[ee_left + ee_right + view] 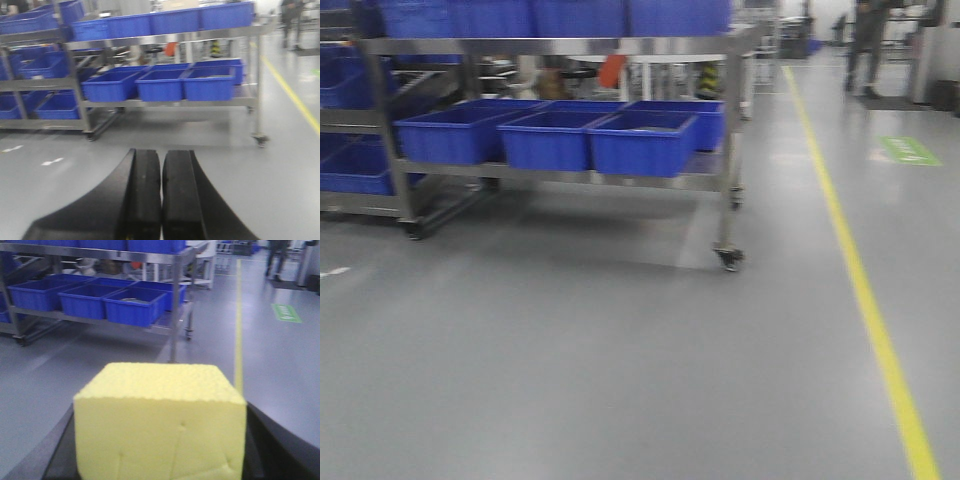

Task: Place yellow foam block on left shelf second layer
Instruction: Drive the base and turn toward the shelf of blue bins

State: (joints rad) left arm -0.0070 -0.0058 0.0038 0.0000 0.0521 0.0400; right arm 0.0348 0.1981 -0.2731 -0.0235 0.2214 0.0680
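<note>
Grips yellow foam block (160,420) in right gripper (160,452), has left gripper (162,159) pinched closed with nothing in it, faces wheeled metal shelf (570,46) of blue bins (642,146) well apart across floor (620,370).

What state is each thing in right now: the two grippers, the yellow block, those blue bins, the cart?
left gripper: shut, empty.
right gripper: shut on the yellow foam block.
yellow foam block: held, not yet on any shelf.
blue bins: lidless, on the shelves; contents unclear.
metal shelf cart: standing on its wheels.
</note>
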